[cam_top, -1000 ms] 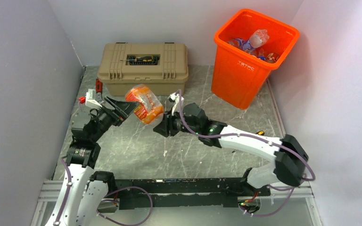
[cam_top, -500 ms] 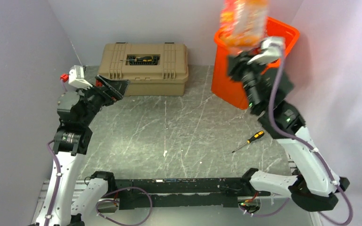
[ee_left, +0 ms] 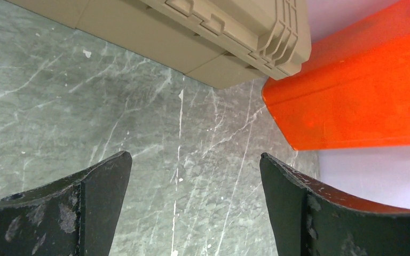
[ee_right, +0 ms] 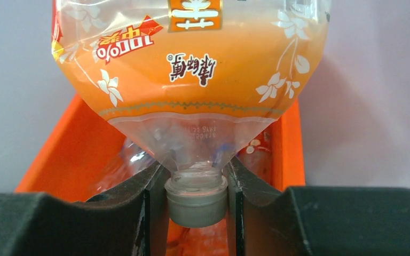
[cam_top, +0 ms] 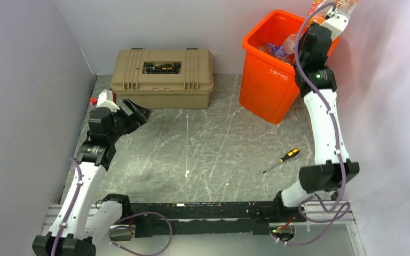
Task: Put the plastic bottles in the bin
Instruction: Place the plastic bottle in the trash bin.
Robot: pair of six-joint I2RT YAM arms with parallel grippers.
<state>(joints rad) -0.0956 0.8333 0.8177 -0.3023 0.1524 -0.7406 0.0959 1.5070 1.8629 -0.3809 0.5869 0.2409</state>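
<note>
A large clear plastic bottle (ee_right: 192,69) wrapped in an orange flowered label hangs neck-down above the tall bright orange plastic bin (cam_top: 269,85). The right gripper (ee_right: 195,172) is clamped on its grey screw cap (ee_right: 196,200), one black finger on each side. The right wrist view shows this grip and the bin's open mouth below the bottle. In the top view the bottle is almost wholly cut off by the upper edge, with the right arm stretched up over the bin's far right corner. Both views show other crushed bottles (cam_top: 285,45) lying inside the bin.

Left of the bin stands a tan latched toolbox (cam_top: 163,85), and a yellow-handled screwdriver (cam_top: 284,159) lies on the grey marbled tabletop (cam_top: 203,144). The left gripper (ee_left: 192,160) hovers low near the toolbox's left end, its fingers spread wide with only tabletop between them.
</note>
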